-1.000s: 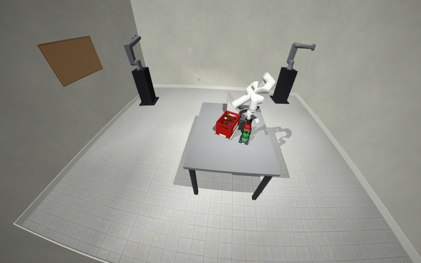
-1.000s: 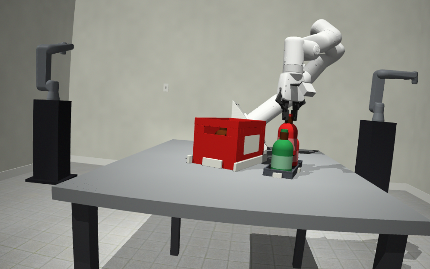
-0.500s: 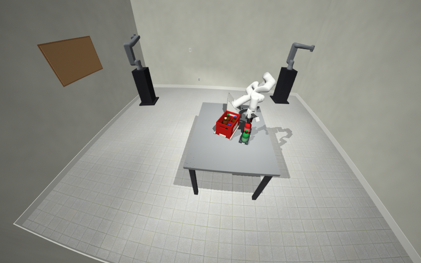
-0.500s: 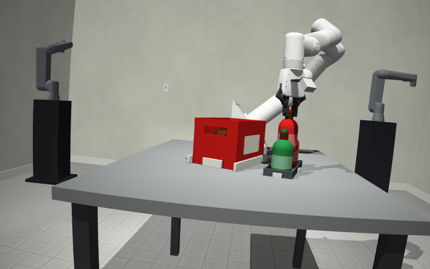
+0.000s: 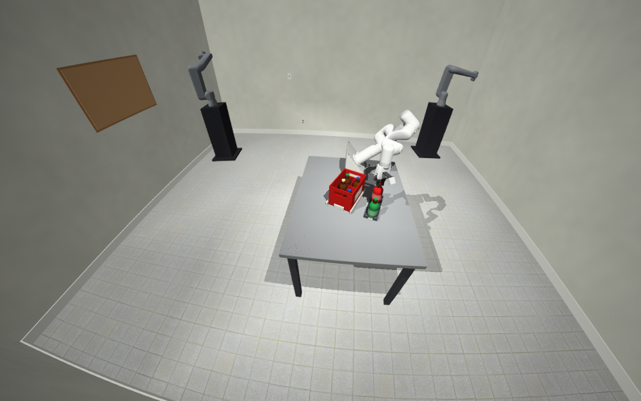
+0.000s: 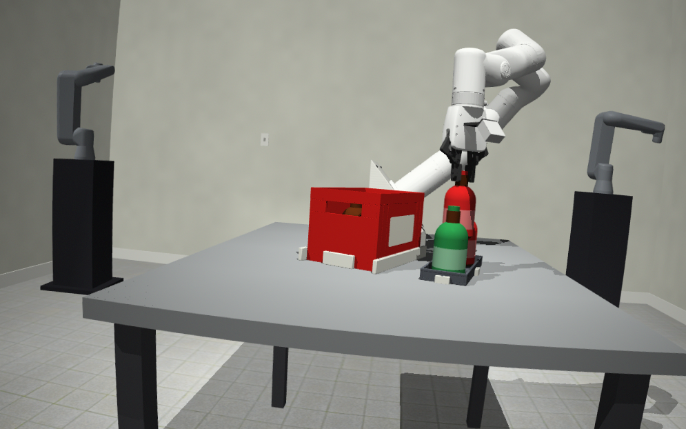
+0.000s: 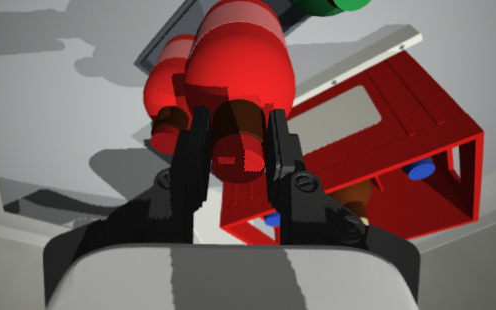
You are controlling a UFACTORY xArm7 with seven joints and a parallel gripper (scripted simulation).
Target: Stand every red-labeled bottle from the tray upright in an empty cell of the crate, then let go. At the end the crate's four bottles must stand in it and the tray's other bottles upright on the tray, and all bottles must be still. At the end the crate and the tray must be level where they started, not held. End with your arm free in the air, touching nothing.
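- Gripper (image 7: 238, 150) is clamped on the brown neck of a red bottle (image 6: 460, 198), one black finger (image 7: 193, 145) on each side, just below the red cap.
- In the exterior view this held bottle hangs upright above the tray (image 6: 467, 272), its base no higher than the shoulder of the green bottle (image 6: 449, 245) in front of it.
- A second red bottle (image 7: 165, 90) stands on the tray, behind the held one in the exterior view and beside it in the wrist view.
- The green bottle stands upright at the near end of the tray; its neck is brown and its cap green.
- The tray is a dark, narrow one, flat on the table (image 6: 281, 303) just to the right of the crate (image 6: 345, 223) as the exterior view shows it.
- The crate is red with a pale panel on its side, and sits level between white corner blocks.
- Brown bottle necks show inside the crate from above (image 5: 345, 183); the wrist view shows blue caps (image 7: 419, 169) through its open top. How many cells are filled cannot be told.
- The white arm (image 6: 467, 79) reaches over from behind the crate, wrist pointing straight down.
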